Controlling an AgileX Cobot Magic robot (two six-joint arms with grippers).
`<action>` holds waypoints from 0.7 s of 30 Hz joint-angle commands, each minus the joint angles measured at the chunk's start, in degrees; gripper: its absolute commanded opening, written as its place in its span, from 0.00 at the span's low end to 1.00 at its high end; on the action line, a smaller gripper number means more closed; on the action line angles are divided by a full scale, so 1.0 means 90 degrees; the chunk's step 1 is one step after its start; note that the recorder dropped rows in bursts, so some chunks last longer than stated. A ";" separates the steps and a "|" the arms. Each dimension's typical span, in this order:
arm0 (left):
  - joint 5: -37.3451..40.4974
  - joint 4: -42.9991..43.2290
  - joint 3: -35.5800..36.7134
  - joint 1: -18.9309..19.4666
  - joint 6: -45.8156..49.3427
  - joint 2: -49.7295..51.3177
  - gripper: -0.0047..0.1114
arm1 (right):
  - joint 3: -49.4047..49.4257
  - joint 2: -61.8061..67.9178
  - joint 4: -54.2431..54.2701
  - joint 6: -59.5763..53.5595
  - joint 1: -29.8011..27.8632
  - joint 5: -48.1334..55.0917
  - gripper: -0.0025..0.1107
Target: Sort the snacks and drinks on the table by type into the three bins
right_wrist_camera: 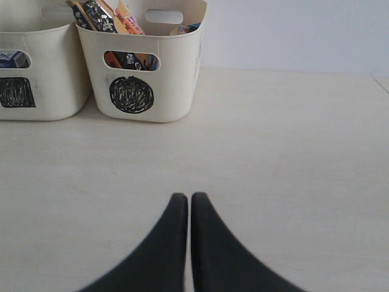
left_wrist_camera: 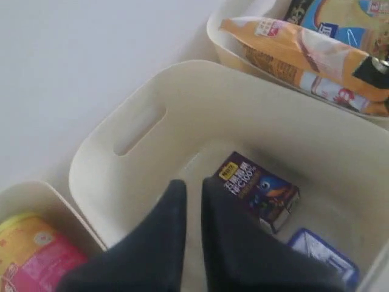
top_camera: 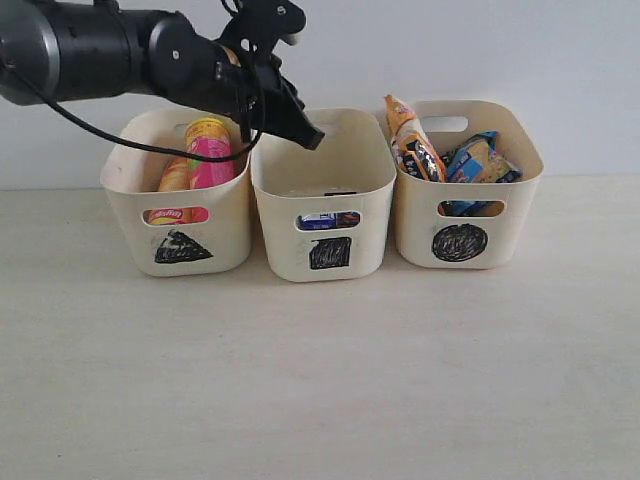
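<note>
All three bins stand in a row at the back of the table [top_camera: 320,380]. The triangle bin [top_camera: 128,205] holds the pink tube [top_camera: 212,160] and the yellow tube [top_camera: 172,178]. In the square bin [top_camera: 285,190] lie the dark purple carton [left_wrist_camera: 261,188] and the blue and white carton [left_wrist_camera: 319,252]. The orange-black packet [top_camera: 410,140] and the blue-white packet [top_camera: 480,160] stick out of the circle bin [top_camera: 415,215]. My left gripper [top_camera: 312,137] [left_wrist_camera: 193,182] hovers over the square bin, holding nothing, its jaws a thin gap apart. My right gripper [right_wrist_camera: 184,196] is shut and empty, well above bare table.
A plain white wall stands right behind the bins. The left arm's black body [top_camera: 90,50] reaches in from the upper left above the triangle bin. The right arm does not show in the exterior view. The circle bin [right_wrist_camera: 146,73] is some way ahead of the right gripper.
</note>
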 commanded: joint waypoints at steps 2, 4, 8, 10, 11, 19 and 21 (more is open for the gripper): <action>0.1275 0.0020 -0.0043 0.0014 -0.0626 -0.0510 0.08 | 0.0032 -0.0030 -0.0005 -0.0019 -0.0011 -0.0054 0.02; 0.1671 0.0244 -0.0043 0.0014 -0.0988 -0.0649 0.08 | 0.0032 -0.0030 -0.0006 -0.0034 -0.0011 -0.0054 0.02; 0.2460 0.1495 0.0093 0.0014 -0.2282 -0.0981 0.08 | 0.0032 -0.0030 -0.0006 -0.0034 -0.0011 -0.0054 0.02; 0.2812 0.2175 0.0251 0.0014 -0.2926 -0.1163 0.08 | 0.0032 -0.0030 -0.0006 -0.0023 -0.0011 -0.0054 0.02; 0.2928 0.2375 0.0328 0.0014 -0.3144 -0.1248 0.08 | 0.0032 -0.0030 -0.0006 -0.0011 -0.0011 -0.0054 0.02; 0.3090 0.2535 0.1355 0.0014 -0.3923 -0.2311 0.08 | 0.0032 -0.0030 -0.0006 -0.0026 -0.0011 -0.0054 0.02; 0.3090 0.2517 0.1646 0.0014 -0.3967 -0.2603 0.08 | 0.0032 -0.0030 -0.0006 -0.0026 -0.0011 -0.0054 0.02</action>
